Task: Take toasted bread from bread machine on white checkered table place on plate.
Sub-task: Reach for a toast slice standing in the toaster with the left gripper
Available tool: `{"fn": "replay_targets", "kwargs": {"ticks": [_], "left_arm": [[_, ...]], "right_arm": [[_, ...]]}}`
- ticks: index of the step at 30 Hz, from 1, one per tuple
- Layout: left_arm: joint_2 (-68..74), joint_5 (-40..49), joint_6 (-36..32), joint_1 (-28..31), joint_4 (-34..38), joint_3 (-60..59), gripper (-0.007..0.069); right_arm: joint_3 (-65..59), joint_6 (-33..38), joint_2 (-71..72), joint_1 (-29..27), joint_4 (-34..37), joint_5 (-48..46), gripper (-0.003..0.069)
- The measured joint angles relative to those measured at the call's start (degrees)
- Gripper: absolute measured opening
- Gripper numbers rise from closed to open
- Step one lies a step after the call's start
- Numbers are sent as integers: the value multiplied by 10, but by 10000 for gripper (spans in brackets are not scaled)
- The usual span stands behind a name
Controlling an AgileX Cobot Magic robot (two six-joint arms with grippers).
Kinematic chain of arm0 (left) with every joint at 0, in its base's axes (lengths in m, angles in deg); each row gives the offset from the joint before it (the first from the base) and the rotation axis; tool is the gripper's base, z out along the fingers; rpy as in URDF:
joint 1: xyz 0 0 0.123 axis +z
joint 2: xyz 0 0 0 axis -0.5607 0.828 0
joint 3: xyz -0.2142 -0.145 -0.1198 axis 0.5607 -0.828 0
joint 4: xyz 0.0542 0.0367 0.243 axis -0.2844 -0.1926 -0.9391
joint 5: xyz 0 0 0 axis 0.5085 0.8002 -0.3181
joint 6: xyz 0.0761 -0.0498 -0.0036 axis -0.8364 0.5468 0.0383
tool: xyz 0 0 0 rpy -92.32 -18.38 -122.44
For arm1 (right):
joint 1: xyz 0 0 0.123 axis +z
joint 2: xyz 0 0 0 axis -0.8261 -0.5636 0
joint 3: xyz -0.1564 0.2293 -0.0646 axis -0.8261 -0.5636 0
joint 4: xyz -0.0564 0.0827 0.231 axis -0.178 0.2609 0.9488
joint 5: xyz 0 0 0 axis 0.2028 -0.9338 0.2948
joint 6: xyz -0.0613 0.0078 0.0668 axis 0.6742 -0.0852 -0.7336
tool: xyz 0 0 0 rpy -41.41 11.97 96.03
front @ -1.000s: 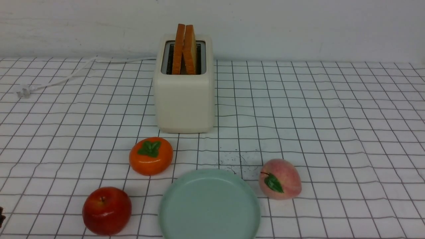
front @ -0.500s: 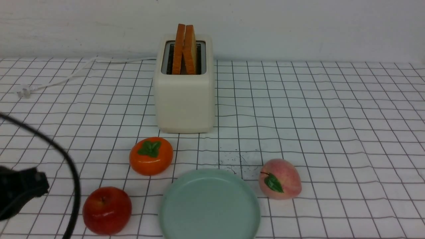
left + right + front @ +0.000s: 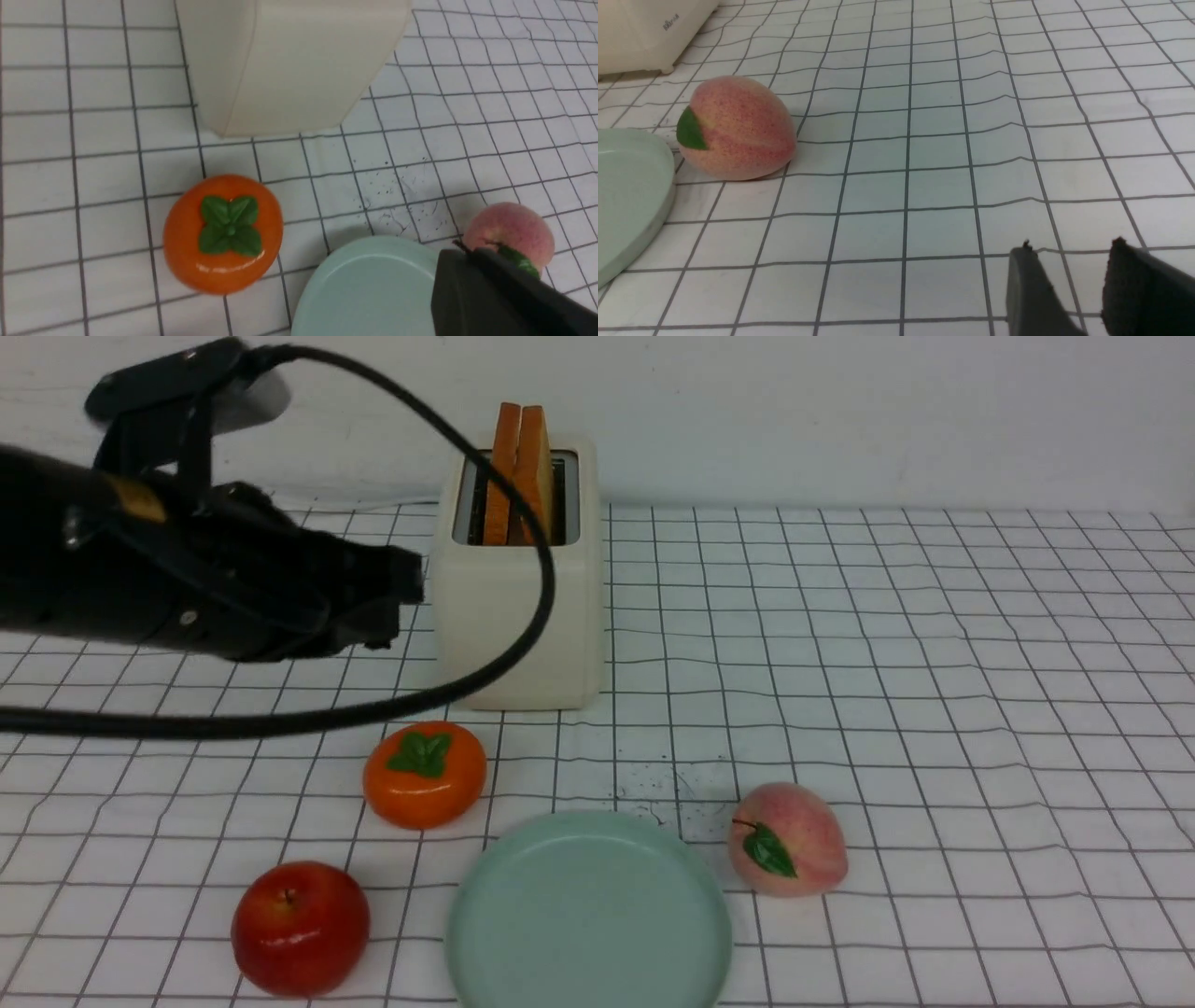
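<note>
Two slices of toasted bread (image 3: 518, 467) stand upright in the slots of the cream bread machine (image 3: 518, 616) at the back of the white checkered table (image 3: 934, 663). The mint-green plate (image 3: 588, 915) lies empty near the front edge. My left gripper (image 3: 401, 583) hovers just left of the bread machine, below its top and apart from the bread. In the left wrist view that gripper (image 3: 460, 256) is shut with nothing in it, above the plate (image 3: 369, 289) and near the bread machine (image 3: 289, 60). My right gripper (image 3: 1071, 247) is open and empty, low over bare cloth.
An orange persimmon (image 3: 425, 773), a red apple (image 3: 301, 926) and a peach (image 3: 787, 838) lie around the plate. The left arm's black cable (image 3: 537, 607) loops across the bread machine's front. The peach (image 3: 735, 128) sits between the plate (image 3: 626, 186) and my right gripper.
My left arm has swung up from the lower left edge to beside the bread machine's left side, its cable now crossing the machine. The toast, plate and fruits have not moved.
</note>
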Motion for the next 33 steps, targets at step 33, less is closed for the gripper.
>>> {"fn": "replay_targets", "kwargs": {"ticks": [33], "left_arm": [[43,-65,-56,-1,25,23,-13]], "right_arm": [[53,-82,-6,4,297,137,188]]}}
